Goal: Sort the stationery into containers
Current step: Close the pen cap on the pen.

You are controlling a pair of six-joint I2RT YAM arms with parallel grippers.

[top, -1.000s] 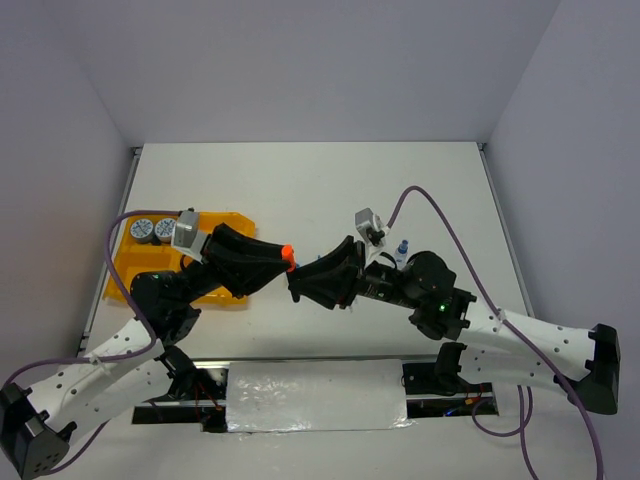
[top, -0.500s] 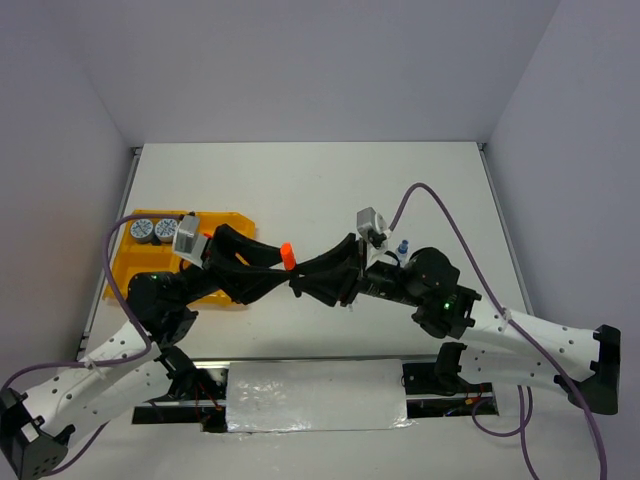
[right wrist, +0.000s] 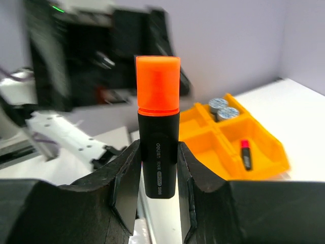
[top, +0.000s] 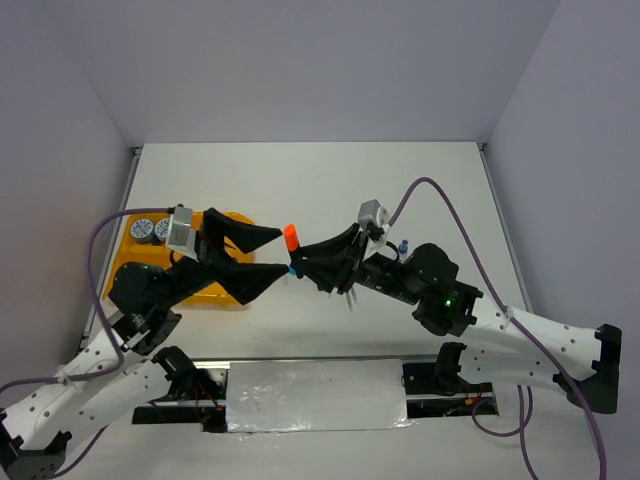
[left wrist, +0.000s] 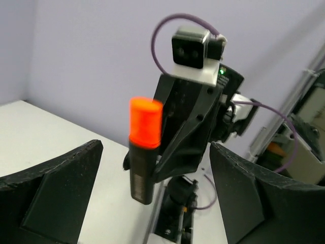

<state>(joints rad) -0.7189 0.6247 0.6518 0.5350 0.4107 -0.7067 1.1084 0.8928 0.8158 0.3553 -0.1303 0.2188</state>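
While the left hand (top: 282,250) gapes empty, the right hand (top: 298,264) grips the orange-capped marker (top: 291,238).

Glossy translucent plastic tray (right wrist: 271,152); matt marker (right wrist: 158,162), probably plastic.

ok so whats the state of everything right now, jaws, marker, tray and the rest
right gripper: jaws shut on the orange-capped marker's barrel
orange-capped marker: capped, roughly upright, held off the table
left gripper: jaws open either side of the marker, not touching it
tray: holds two tins in one compartment, pink-capped marker in another
blue-capped bottle: capped, on the table outside the tray
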